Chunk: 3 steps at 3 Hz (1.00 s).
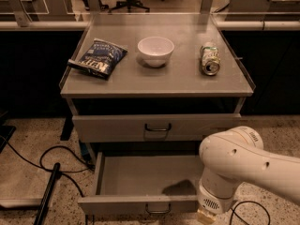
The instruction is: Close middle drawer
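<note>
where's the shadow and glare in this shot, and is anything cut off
Camera view: dim, warm light; a dark shadow lies on the floor of the open middle drawer, beside the arm; a soft sheen shows at the rear of the cabinet top; the gripper is cut off below the bottom edge, under the arm.

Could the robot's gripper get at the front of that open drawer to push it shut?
Probably yes. The gripper hangs at the picture's bottom edge, beside the right front end of the middle drawer, which stands pulled out; nothing visible lies between them.
</note>
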Tool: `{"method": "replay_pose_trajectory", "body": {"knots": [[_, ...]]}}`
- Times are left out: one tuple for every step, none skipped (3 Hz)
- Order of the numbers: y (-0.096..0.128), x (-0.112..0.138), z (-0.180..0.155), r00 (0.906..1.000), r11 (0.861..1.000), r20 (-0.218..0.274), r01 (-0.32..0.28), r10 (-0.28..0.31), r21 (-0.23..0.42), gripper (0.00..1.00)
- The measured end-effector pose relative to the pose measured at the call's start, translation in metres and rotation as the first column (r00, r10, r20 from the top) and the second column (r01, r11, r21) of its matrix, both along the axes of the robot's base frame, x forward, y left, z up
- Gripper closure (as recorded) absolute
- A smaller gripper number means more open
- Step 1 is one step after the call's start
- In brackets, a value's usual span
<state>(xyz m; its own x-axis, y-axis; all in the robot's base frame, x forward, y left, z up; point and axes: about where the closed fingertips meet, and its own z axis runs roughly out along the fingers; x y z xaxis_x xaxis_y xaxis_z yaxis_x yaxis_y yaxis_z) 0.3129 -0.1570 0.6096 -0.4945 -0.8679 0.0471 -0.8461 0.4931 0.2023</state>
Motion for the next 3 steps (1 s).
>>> {"method": "replay_pose_trajectory", "body": {"knots": [[0.0, 0.0, 0.0, 1.0, 1.0, 0.0, 0.0, 0.0, 0.0, 1.0], [0.007, 0.0, -0.029, 0.9985, 0.997, -0.006, 0.055, -0.055, 0.047, 1.0], [0.014, 0.01, -0.075, 0.9879, 0.982, -0.01, 0.155, -0.155, 0.112, 1.0]]}}
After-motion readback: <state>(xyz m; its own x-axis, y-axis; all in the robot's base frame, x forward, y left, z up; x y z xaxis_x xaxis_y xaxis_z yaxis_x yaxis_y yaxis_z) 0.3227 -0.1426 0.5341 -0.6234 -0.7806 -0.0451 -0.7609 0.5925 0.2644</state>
